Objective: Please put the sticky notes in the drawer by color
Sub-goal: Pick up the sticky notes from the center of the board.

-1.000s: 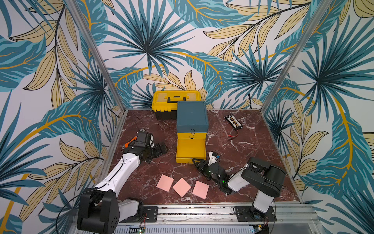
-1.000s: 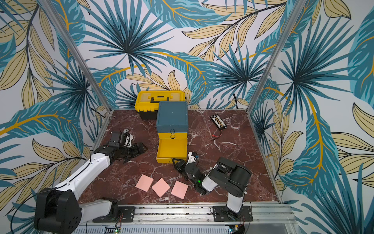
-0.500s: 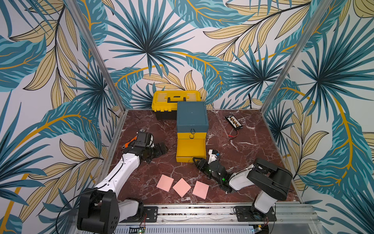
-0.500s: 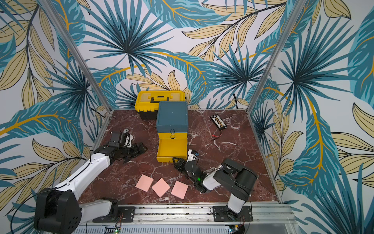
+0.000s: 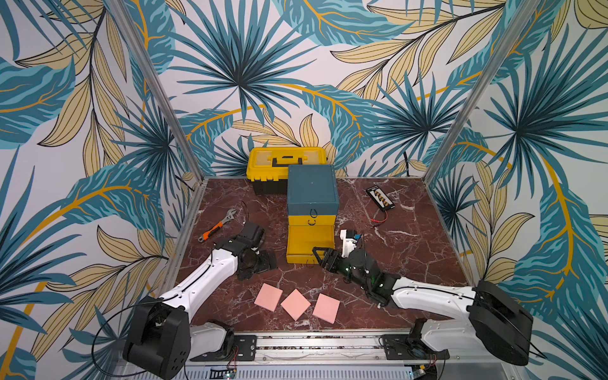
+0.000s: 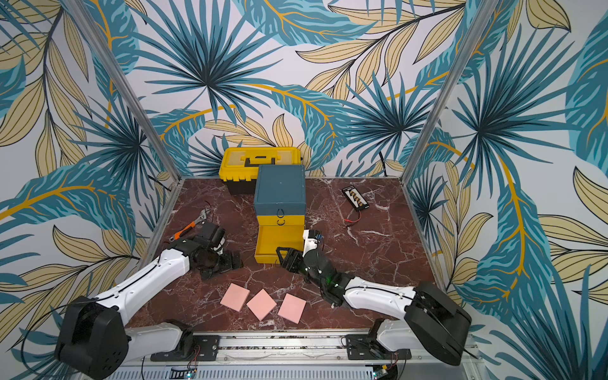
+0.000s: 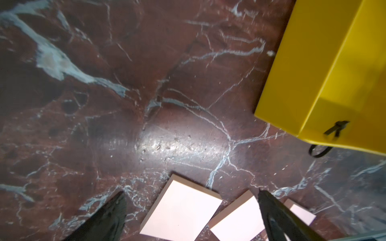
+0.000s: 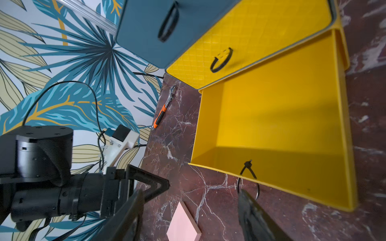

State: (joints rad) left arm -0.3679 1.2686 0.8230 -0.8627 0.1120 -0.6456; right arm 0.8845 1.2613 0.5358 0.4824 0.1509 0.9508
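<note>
**Front edge of table.** Three salmon-pink sticky notes (image 5: 268, 296) (image 5: 295, 304) (image 5: 326, 308) lie flat in a row on the red marble table (image 5: 411, 250), close together. The middle pad is turned corner-on. No hand touches any of them.

**Left hand.** The left hand (image 5: 268, 262) is positioned just behind the leftmost pad, low over the table. In the left wrist view its fingers (image 7: 108, 217) are spread wide with the pads visible between them. It grips nothing.

**Right hand.** The right hand (image 5: 324, 260) is positioned at the front right corner of the pulled-out bottom drawer (image 5: 309, 243). Its fingers (image 8: 250, 210) are clearly apart and nothing is clamped between them. In the right wrist view one fingertip sits just beside the black loop pull (image 8: 248, 185) at the drawer front. Whether it touches the loop cannot be determined.

**Drawer unit.** The teal drawer unit (image 5: 312, 189) stands at the centre of the table. The top teal drawer and the middle yellow drawer are closed. The bottom drawer is extended toward the front, and its yellow floor is exposed.

**Rear area.**
- An orange-handled wrench (image 5: 217, 227) lies left of the unit.
- A small black board with red wires (image 5: 380, 199) lies to the unit's right.
- A yellow toolbox (image 5: 286, 161) stands against the back wall, behind the unit.
</note>
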